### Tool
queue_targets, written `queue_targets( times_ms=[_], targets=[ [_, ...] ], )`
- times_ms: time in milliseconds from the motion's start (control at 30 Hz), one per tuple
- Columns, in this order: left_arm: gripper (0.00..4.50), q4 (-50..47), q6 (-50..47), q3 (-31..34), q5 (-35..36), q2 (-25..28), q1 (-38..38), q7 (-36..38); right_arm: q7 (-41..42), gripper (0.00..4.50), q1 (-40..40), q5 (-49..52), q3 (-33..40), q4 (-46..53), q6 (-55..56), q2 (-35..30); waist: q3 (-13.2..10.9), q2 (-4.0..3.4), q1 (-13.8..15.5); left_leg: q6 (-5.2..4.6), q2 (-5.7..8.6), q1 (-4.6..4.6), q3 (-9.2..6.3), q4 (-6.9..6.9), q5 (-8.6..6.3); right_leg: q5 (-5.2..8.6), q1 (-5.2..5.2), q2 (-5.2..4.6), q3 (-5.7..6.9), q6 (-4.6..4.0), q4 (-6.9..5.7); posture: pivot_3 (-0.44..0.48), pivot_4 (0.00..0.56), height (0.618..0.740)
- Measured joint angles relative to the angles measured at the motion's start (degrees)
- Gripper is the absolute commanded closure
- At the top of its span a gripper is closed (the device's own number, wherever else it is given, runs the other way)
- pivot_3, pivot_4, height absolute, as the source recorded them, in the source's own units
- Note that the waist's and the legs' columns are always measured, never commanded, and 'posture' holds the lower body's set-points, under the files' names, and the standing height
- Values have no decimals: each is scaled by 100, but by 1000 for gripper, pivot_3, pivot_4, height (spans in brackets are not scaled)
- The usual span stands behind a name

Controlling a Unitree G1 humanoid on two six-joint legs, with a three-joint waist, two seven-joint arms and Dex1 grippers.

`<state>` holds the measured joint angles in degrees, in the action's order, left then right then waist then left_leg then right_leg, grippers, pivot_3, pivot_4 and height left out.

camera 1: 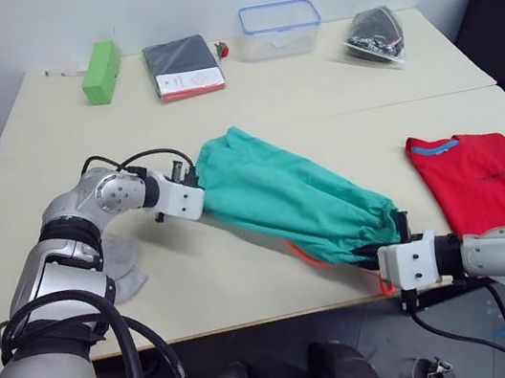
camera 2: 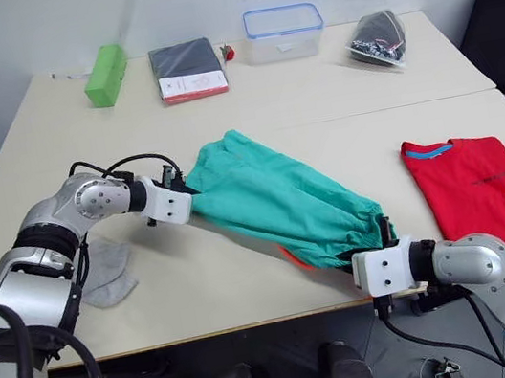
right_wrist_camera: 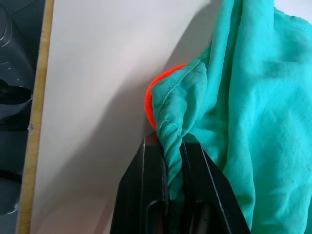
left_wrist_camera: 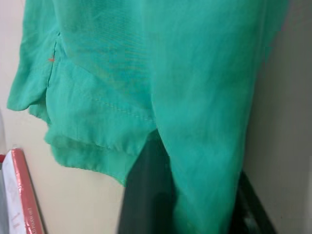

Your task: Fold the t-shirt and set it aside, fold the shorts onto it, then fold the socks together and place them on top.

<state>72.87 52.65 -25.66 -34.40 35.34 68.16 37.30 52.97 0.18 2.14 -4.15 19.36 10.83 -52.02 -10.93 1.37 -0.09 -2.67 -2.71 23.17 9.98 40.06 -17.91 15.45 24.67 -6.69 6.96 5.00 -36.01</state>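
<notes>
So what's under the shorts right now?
An orange drawstring loop peeks out beneath the shorts near the waistband, which the right claw pinches. The left claw grips the other end. Bare table shows around them; anything else underneath is covered.

Teal shorts (camera 1: 282, 194) stretch between the left gripper (camera 1: 197, 191) and right gripper (camera 1: 398, 234); red t-shirt (camera 1: 479, 178) lies beside them on the surface (camera 1: 248, 102).
</notes>
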Motion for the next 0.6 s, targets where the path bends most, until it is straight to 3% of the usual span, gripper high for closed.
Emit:
queue_targets(
  times_ms=[300, 367, 467, 600],
  targets=[
    [4473, -208, 316, 335, 660, 264, -335, 933, 626, 4500, -149, 407, -1, -185, 588, -13, 0, 0, -17, 2, -3, 0, 3, -1, -1, 2, 3, 3, 1, -3, 1, 0, 150, 740],
    [4473, -508, 329, 436, 988, 382, -528, 1409, 942, 4500, -148, 570, -7, -201, 980, -133, 0, 0, -17, 2, -3, 0, 3, -1, -1, 1, 2, 3, 1, -3, 1, 0, 150, 740],
    [4473, -1525, 25, 567, 1751, 674, -1127, 2380, 1355, 4500, -156, 637, -36, -388, 1803, -331, 0, 0, -28, 4, -5, -1, 3, -1, -2, 2, 1, 4, 0, -3, 1, 0, 150, 740],
    [4473, -4292, -1603, 784, 2774, 1407, -2626, 3314, 1732, 4500, -246, 626, -149, -1139, 3041, -521, -1, -2, -75, 7, -6, -9, 5, -1, -2, 2, -1, 6, -11, -4, -6, 0, 150, 740]
  ],
)
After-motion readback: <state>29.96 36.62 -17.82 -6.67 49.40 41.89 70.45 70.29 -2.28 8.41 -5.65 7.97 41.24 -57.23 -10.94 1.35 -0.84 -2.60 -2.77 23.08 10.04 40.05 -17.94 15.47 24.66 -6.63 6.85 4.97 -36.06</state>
